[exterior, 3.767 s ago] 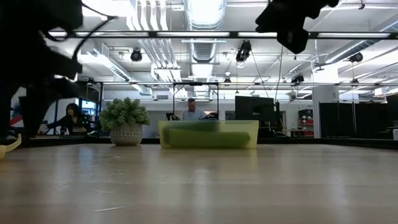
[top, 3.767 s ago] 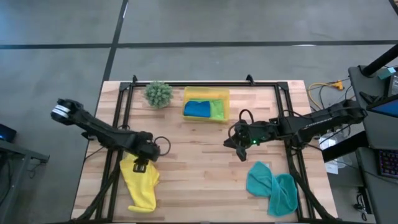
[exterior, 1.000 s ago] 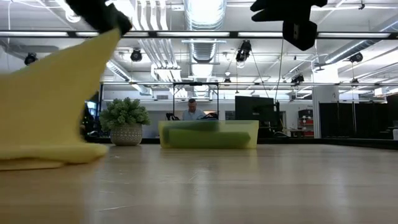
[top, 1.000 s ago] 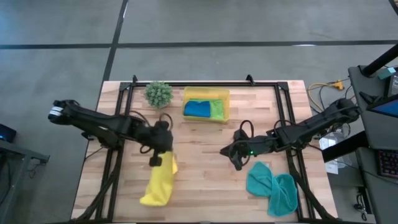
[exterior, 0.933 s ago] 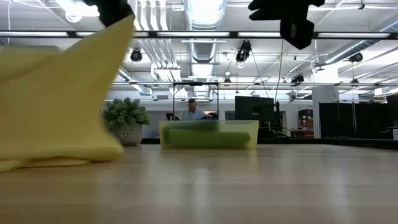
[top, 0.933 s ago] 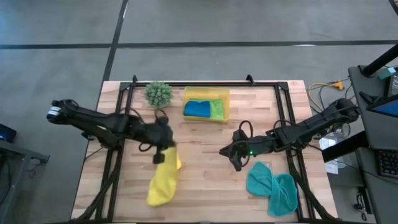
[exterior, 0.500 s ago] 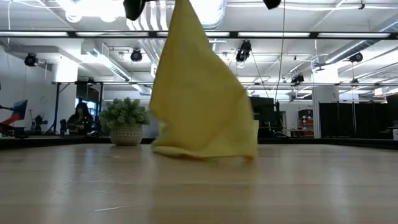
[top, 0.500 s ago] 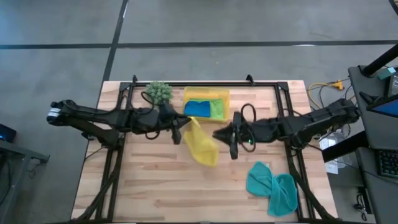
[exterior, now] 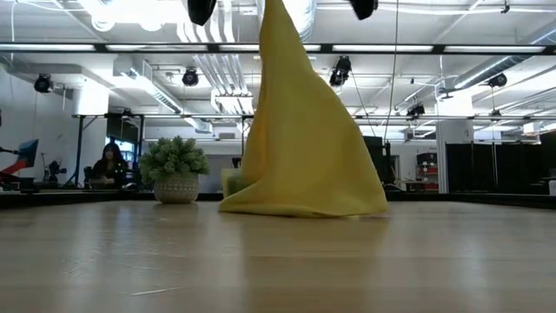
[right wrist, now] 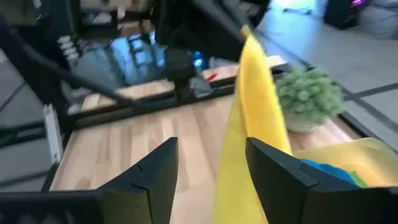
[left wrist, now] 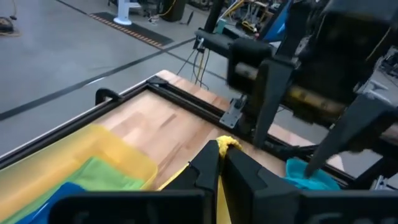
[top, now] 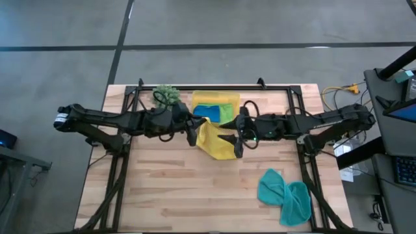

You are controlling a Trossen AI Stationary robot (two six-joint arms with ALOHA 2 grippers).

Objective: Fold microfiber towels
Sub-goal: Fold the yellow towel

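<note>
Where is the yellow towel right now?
In the high view the yellow towel hangs mid-table just in front of the yellow tray, pinched at its top by the left gripper, with the right gripper beside it, jaws open.

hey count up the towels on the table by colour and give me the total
Yellow towel: 1
Teal towel: 1
Blue towel: 1
Green towel: 1
Total: 4
</note>
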